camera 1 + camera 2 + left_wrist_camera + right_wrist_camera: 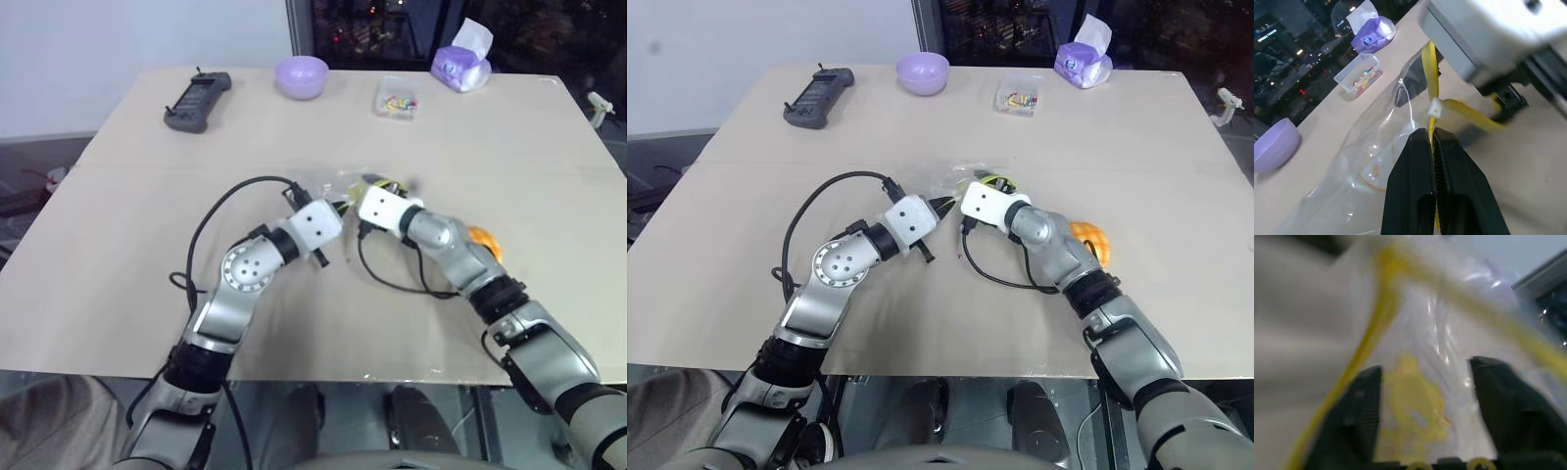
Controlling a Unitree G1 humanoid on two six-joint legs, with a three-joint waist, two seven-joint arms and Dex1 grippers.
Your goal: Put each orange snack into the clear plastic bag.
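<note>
near the middle of the tabletop (pixel 509 147), our left pincer (pixel 1433 142) is clamped on the yellow seal strip of the clear plastic bag (pixel 1376 161). our right pincer (pixel 1425 377) stands with fingers spread wide at the bag's mouth. the orange snack (pixel 1091 240) rests on the tabletop beside our right forearm, outside the bag.

Head stereo pair looks forward and down over the table (pixel 118 323); both eyes share the whole tabletop. Left wrist cam sits very near the bag (pixel 1376 161), facing far-right. Right wrist cam, blurred, seemingly faces inside it.
</note>
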